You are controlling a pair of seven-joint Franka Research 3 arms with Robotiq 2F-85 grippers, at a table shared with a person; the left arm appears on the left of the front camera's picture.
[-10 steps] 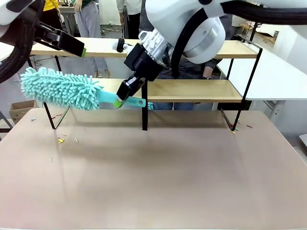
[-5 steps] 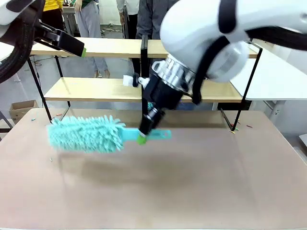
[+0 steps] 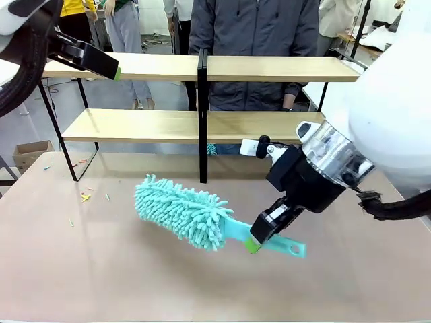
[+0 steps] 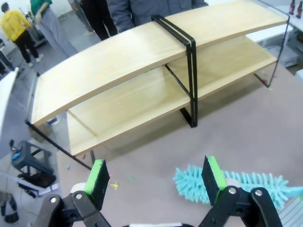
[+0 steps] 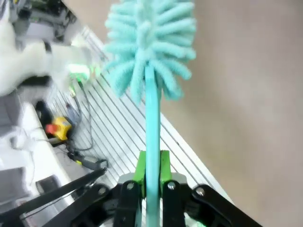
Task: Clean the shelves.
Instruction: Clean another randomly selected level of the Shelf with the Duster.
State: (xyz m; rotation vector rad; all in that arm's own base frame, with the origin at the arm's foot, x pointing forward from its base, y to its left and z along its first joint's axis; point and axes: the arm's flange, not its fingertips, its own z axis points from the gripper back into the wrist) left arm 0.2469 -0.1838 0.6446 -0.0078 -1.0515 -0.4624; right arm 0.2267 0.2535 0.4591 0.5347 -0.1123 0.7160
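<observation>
Duster (image 3: 185,214) in your right gripper (image 3: 254,239): jaws clenched on its teal handle, fluffy head out to the left, low over the brown table (image 3: 101,269). Your left gripper (image 4: 156,175) hangs spread wide, holding nothing, above the table. Shelves (image 3: 269,124) stand along the table's far edge, a person (image 3: 252,30) behind them.

A: What do I see besides the job, upper middle of the frame?
B: A person in a dark jacket (image 3: 254,27).
A: Lower left, coloured scraps (image 3: 85,197) on the surface (image 3: 101,269); a cardboard box (image 3: 30,152) on the floor.
</observation>
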